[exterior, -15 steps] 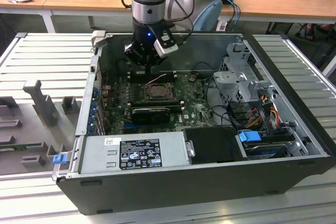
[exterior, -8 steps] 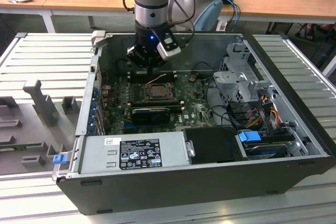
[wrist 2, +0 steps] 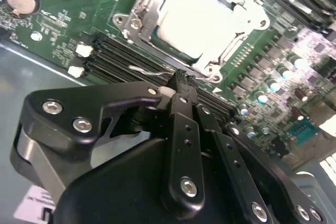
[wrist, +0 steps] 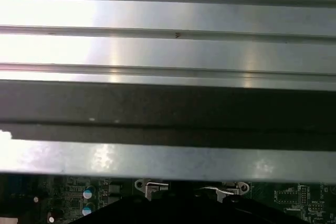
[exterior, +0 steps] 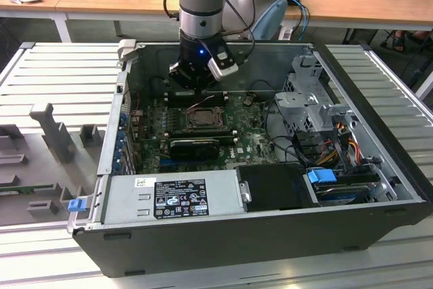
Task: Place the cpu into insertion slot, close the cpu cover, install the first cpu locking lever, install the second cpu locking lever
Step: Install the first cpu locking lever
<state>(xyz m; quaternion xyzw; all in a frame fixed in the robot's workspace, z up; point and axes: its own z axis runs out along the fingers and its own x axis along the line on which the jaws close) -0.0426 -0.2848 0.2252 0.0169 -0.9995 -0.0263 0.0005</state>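
Note:
The cpu (wrist 2: 202, 17), a pale square chip, lies in the insertion slot (exterior: 202, 118) on the green board. The cpu cover (wrist 2: 137, 10), a silvery frame, lies flat around it. A thin wire locking lever (wrist 2: 146, 70) runs along the socket's side next to the memory slots. My black gripper (wrist 2: 180, 80) hangs just behind the socket in the exterior view (exterior: 189, 84). Its fingers (wrist 2: 182, 129) are shut together, tips right at the lever's middle. I cannot tell if they touch it. In the first wrist view, lever hooks (wrist: 152, 186) show by the board's edge.
Black memory slots (wrist 2: 113, 56) lie between gripper and socket. A long black card (exterior: 196, 145) sits in front of the socket, a power supply (exterior: 172, 197) nearer still. The drive cage (exterior: 308, 99) and cables are on the exterior view's right. The case wall (wrist: 168, 108) is close by.

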